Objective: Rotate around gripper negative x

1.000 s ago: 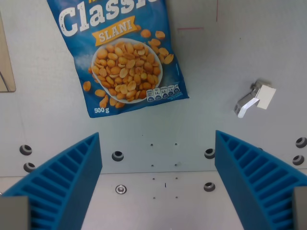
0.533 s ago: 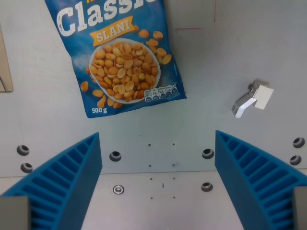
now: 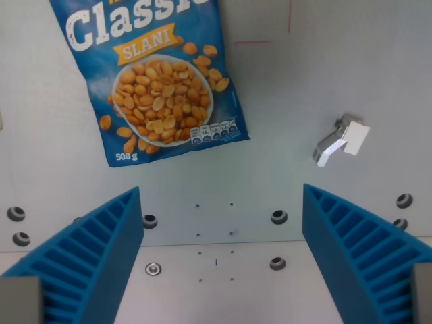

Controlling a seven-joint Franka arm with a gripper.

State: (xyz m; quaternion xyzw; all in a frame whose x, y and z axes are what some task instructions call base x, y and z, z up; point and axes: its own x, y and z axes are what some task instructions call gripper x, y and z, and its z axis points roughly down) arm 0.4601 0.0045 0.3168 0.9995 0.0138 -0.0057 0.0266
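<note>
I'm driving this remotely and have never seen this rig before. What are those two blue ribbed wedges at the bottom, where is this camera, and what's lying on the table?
The camera sits on the robot arm's wrist and looks down past its own gripper. The two blue ribbed wedges are the gripper's fingers: one at the wrist view's left, one at its right. They stand wide apart with nothing between them, so the gripper is open and holds nothing.

Below is a grey table with small holes and bolts. On it lies a blue bag of salted peanuts, flat, at the upper left, its top cut off by the frame. At the right lies a small white and grey plastic clip-like part; I cannot tell exactly what it is. Thin red lines are marked near the top.
</note>
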